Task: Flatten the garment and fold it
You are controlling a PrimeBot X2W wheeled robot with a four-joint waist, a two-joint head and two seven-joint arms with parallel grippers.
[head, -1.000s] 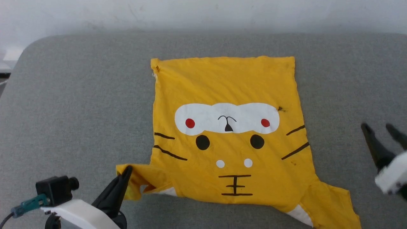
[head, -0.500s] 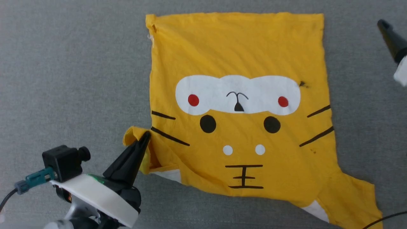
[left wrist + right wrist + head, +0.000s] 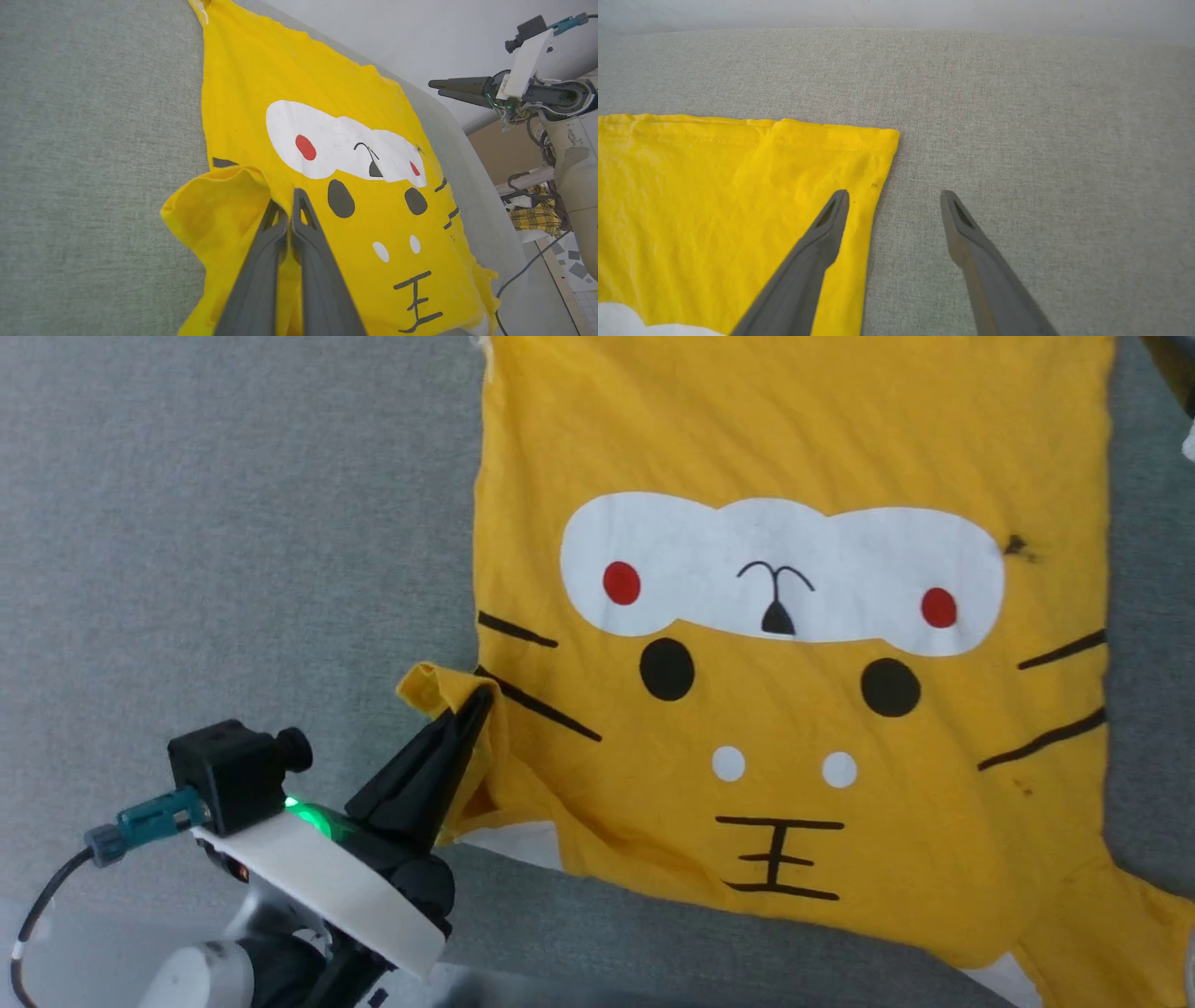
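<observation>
The garment, a yellow T-shirt with a cartoon face, lies print-up on the grey table. My left gripper is shut on its left sleeve, which is bunched and lifted against the shirt's left side. The left wrist view shows the closed fingers pinching that sleeve fold beside the garment. My right gripper is open and hovers astride the garment's right edge, just short of the far hem corner. It also appears as the right gripper beyond the shirt.
The right sleeve trails toward the near right table edge. A dark mark sits by the white face patch. Past the table's right side are floor clutter and a cable. Bare grey surface stretches around the far hem.
The head camera has dropped closer to the shirt. My left gripper has carried the sleeve down and inward against the shirt's side. The right gripper has gone forward to the far right hem corner.
</observation>
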